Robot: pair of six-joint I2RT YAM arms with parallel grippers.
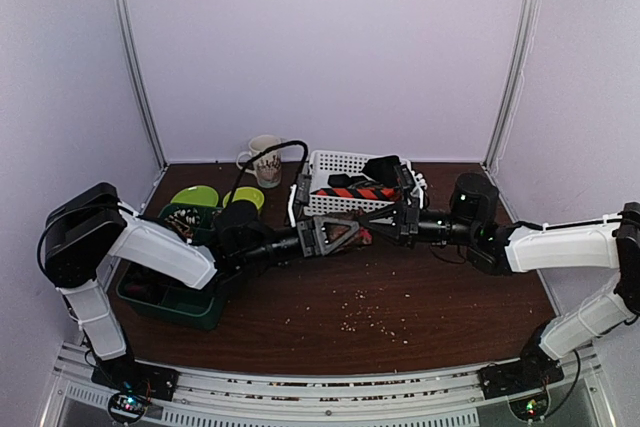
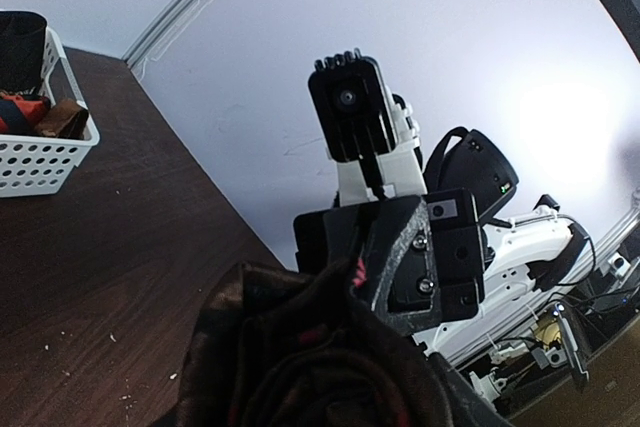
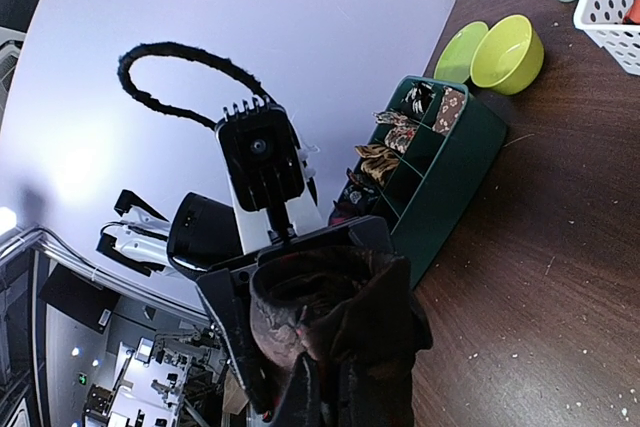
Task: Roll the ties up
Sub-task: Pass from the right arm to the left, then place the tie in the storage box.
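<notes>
One dark tie (image 1: 355, 236) — rolled up, crosswise between left tool (image 1: 330, 238), right tool (image 1: 385, 228)

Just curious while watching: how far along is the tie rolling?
Rolled ties already sit in the green box. The right end effector grips a dark tie, with the left end effector at it too. A striped tie and a black tie wait in the white basket.

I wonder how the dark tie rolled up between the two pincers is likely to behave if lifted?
The dark tie sits in a roll, so it is probably floppy and would sag or unroll. It is soft fabric pinched by the right pincer, so it is likely light and might slip free.
</notes>
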